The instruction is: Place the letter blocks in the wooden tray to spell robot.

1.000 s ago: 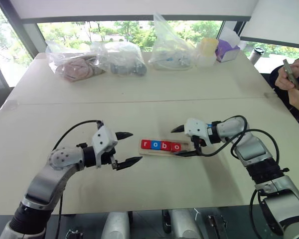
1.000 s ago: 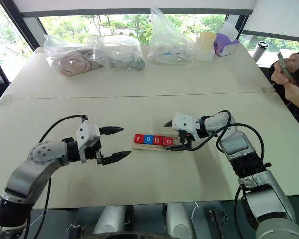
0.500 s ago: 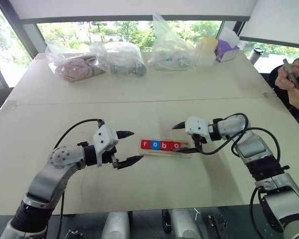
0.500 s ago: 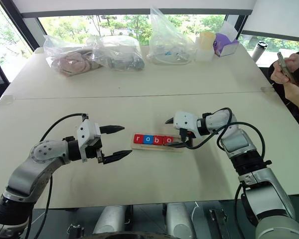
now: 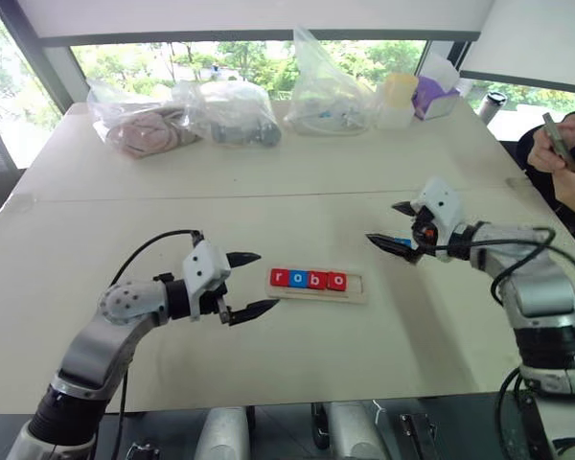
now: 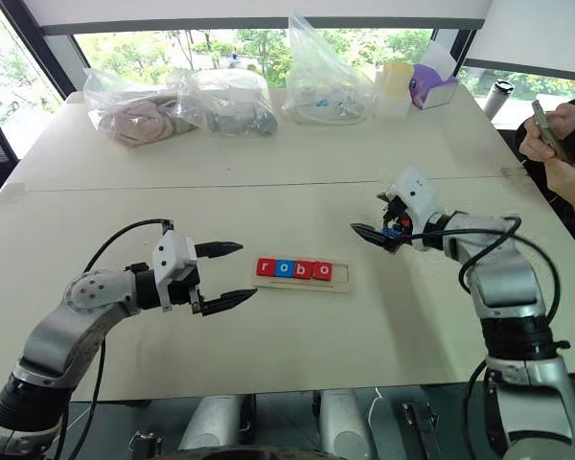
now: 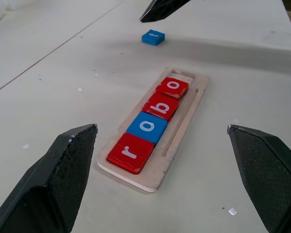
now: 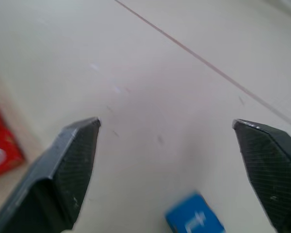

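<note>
Four letter blocks spelling "robo" sit in the wooden tray; the blue t lies loose on the counter beyond. My right pincer has swung away from the tray toward it, jaws wide; left pincer wide.

Pale table; bright windows behind, apparently trees outside

I see a wide beige table bearing the long light-wood tray, a loose blue square t block, and clear plastic bags along its far edge.
</note>
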Controlling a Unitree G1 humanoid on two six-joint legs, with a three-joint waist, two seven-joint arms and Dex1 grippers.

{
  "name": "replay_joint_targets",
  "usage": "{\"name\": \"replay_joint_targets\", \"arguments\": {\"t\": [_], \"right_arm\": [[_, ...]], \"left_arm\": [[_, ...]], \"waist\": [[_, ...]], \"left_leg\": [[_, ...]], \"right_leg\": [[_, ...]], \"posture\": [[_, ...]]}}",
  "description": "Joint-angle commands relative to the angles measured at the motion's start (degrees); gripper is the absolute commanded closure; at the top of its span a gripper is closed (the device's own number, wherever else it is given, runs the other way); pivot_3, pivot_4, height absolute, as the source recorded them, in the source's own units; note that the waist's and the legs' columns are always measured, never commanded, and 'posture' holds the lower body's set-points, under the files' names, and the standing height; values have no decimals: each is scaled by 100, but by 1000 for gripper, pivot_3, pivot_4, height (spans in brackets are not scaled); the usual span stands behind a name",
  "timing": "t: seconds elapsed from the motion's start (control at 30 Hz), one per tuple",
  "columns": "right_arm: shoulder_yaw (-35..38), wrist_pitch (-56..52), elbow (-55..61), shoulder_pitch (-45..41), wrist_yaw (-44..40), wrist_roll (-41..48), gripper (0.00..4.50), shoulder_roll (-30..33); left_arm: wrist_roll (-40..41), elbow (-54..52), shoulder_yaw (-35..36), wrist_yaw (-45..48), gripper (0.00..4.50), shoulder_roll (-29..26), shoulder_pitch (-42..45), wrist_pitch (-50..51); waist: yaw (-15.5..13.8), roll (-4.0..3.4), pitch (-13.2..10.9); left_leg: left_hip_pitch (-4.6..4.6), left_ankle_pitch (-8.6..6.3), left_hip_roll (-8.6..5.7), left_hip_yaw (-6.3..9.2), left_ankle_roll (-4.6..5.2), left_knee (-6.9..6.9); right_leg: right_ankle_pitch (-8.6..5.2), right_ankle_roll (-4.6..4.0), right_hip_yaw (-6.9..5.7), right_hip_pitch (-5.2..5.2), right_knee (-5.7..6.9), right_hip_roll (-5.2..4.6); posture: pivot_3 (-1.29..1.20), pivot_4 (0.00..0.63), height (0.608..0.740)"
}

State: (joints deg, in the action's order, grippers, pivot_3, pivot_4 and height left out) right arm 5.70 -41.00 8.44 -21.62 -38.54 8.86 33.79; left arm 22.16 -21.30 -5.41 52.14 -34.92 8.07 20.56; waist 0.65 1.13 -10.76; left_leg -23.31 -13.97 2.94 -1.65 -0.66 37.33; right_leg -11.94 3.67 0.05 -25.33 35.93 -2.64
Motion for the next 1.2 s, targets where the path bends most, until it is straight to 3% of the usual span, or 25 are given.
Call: {"name": "replay_joint_targets", "arguments": {"t": [0.03,0.23,0.6,0.7,0.83,0.87,1.0,1.2], "right_arm": [[232,-840,900,263,1154,-166,44,-542],[290,-1377,886,367,2465,-485,44,-1406],[553,-1537,452,236,3265,-364,44,-2067],[607,-1634,446,223,3327,-332,876,-2091],[557,-1833,651,414,3336,-335,2975,-2009],[559,-1875,697,455,3339,-336,3328,-1995],[617,-2209,1283,739,3296,-282,3318,-1921],[636,-3483,3110,1840,3135,-88,3318,-1828]], "left_arm": [[-16,4,-34,57,0,38,125,-153],[-55,187,-107,156,0,86,348,-183],[-59,196,-70,194,0,36,393,-158],[-56,185,-71,192,0,32,385,-154],[-55,187,-98,177,0,62,389,-146],[-56,193,-106,173,0,72,393,-147],[-47,172,-130,173,0,90,358,-150],[-26,156,-116,204,0,66,281,-172]], "waist": [[7,0,0],[9,-2,1],[23,-1,2],[19,-1,3],[-1,-1,4],[-2,0,4],[-6,-1,5],[-2,0,7]], "left_leg": [[0,0,0,0,0,0],[0,2,0,0,-3,7],[1,2,0,1,-3,3],[2,2,0,1,-2,3],[0,2,0,1,-2,2],[0,2,0,1,-3,2],[-2,2,0,3,-2,-3],[-4,1,-1,8,-3,-15]], "right_leg": [[0,0,1,-3,4,1],[0,-1,2,-4,9,1],[-1,0,2,-3,8,1],[-1,0,2,-2,8,1],[-1,0,2,0,4,-1],[-2,0,2,0,3,-1],[-4,3,1,-1,0,-1],[-13,13,-2,-2,-5,-2]], "posture": [[0,150,740],[0,150,740],[0,150,740],[0,150,740],[0,150,740],[0,150,740],[0,150,740],[0,150,740]]}}
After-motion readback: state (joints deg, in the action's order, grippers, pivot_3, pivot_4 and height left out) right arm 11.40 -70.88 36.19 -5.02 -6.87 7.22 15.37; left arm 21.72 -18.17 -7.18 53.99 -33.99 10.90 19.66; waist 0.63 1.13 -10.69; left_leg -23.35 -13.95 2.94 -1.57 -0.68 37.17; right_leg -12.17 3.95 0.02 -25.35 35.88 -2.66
